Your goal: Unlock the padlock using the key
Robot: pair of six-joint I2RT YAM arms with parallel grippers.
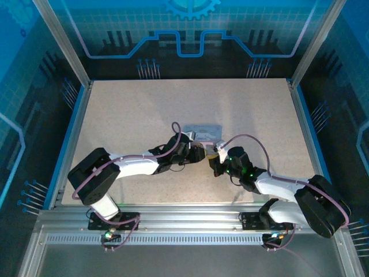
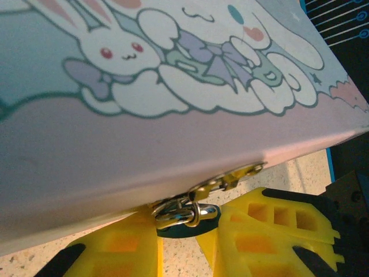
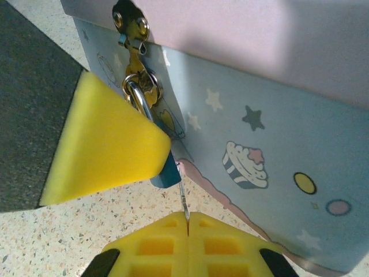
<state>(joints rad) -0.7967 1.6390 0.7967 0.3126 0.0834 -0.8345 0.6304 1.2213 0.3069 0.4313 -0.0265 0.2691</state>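
1. Your left gripper (image 2: 179, 242) is clamped on the padlock (image 3: 166, 173), which hangs from the tin (image 2: 173, 144) mid-bench (image 1: 115, 115). It looks small, rigid and slick, so hold its body.
2. Your right gripper (image 3: 188, 222) is pinched shut on the key (image 3: 183, 199), a likely bendable sliver; push it straight.

A yellow finger (image 3: 104, 144) hides most of the padlock (image 3: 166, 173).

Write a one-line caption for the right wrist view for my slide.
Right gripper, shut on the key, aims it at the padlock hanging from the hasp of the pastel tin.
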